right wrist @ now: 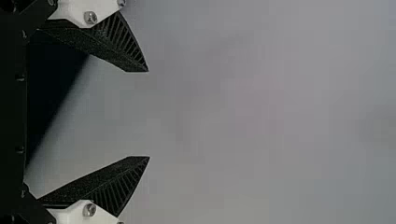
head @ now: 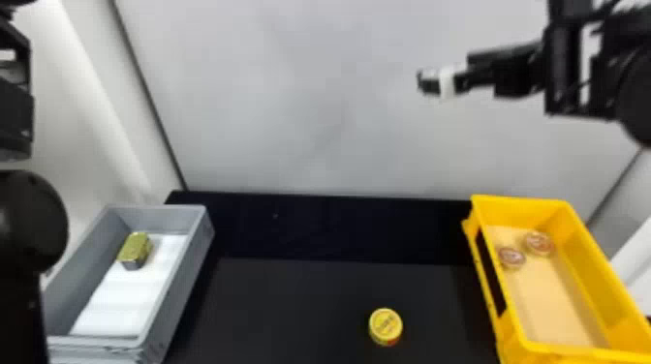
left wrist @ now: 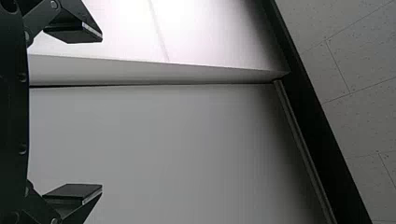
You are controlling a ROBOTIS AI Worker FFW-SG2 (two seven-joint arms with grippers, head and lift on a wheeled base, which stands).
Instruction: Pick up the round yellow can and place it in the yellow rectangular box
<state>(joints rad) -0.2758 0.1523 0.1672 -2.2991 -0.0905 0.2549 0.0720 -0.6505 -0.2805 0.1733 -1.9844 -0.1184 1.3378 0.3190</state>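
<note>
The round yellow can (head: pixel 385 326) lies on the black table, right of the middle in the head view. To its right is the yellow rectangular box (head: pixel 499 290), holding two round reddish cans (head: pixel 538 242). High above the table, in front of the back wall, is my right gripper (head: pixel 422 83); in the right wrist view that gripper (right wrist: pixel 149 114) stands open with nothing between its fingers. My left arm is parked at the left edge of the head view. In the left wrist view the left gripper (left wrist: pixel 102 113) is open and holds nothing.
A grey box (head: pixel 191 271) with a white bottom stands on the left, with a gold-green rectangular tin (head: pixel 135 250) inside. The black table surface (head: pixel 290 310) stretches between the two boxes. A pale wall (head: pixel 290 106) rises behind the table.
</note>
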